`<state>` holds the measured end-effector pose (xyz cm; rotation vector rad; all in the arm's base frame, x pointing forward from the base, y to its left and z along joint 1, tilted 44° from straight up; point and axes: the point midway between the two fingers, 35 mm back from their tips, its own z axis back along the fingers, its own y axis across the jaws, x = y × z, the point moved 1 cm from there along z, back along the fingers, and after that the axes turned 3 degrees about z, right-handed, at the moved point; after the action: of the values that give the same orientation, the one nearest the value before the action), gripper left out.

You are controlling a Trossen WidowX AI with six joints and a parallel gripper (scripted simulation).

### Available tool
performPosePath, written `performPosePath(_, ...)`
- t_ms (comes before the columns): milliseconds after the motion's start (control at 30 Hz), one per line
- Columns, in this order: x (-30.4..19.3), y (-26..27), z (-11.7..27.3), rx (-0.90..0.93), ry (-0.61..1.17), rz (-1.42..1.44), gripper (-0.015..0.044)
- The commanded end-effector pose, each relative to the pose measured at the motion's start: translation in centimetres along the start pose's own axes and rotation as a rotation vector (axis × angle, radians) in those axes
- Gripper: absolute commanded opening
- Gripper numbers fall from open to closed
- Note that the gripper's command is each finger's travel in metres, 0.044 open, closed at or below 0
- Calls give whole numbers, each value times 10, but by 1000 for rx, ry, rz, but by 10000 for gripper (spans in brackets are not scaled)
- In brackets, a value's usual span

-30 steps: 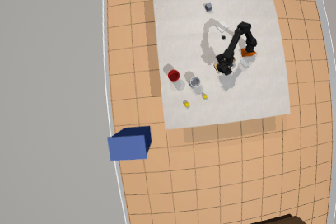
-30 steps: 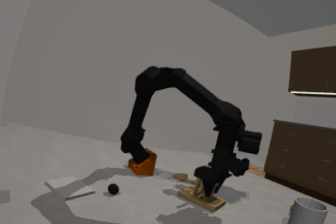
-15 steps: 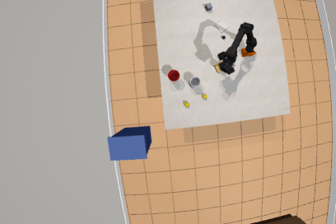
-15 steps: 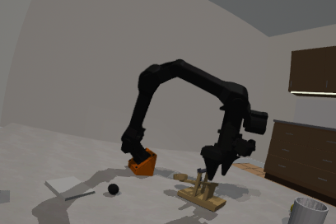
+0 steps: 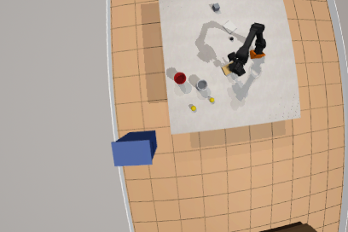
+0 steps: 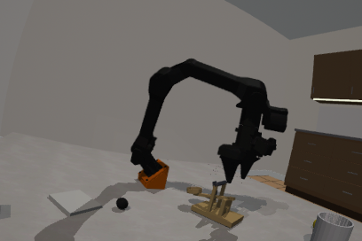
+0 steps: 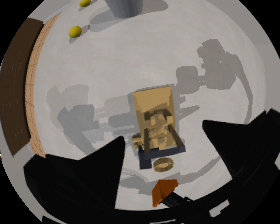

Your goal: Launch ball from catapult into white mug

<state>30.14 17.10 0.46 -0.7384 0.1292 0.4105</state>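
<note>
The wooden catapult (image 5: pixel 226 70) (image 6: pixel 232 219) (image 7: pixel 153 97) stands upright on the table; its throwing arm's round cup (image 6: pixel 194 190) (image 7: pixel 163 164) points toward the robot's base and looks empty. A dark bar (image 6: pixel 219 182) (image 7: pixel 165 151) crosses its uprights. My gripper (image 6: pixel 236 180) (image 7: pixel 165 132) is open and empty, pointing down just above the catapult. The black ball (image 5: pixel 231 38) (image 6: pixel 121 203) lies on the table, apart from the catapult. The white mug, greyish in this light, (image 5: pixel 201 84) (image 6: pixel 333 229) (image 7: pixel 125 7) stands upright beyond the catapult's front end. Its inside bottom is not clear.
A red cup (image 5: pixel 180 78) stands beside the mug. Two yellow balls (image 5: pixel 211 100) (image 5: pixel 194 108) lie near it. A flat white slab (image 5: pixel 229 26) (image 6: pixel 75 201) lies near the black ball, and a grey cube (image 5: pixel 216 8) farther off. A blue box (image 5: pixel 132 152) is off the table.
</note>
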Motion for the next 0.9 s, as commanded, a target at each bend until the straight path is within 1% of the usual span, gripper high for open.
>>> performPosePath(0, 0, -1, -24, 2, 1, -2, 440)
performPosePath(100, -1, -1, -41, 1, 2, -2, 440)
performPosePath(267, -1, -1, -43, 1, 1, -2, 440)
performPosePath(867, 0, -1, -73, 0, 1, -3, 440)
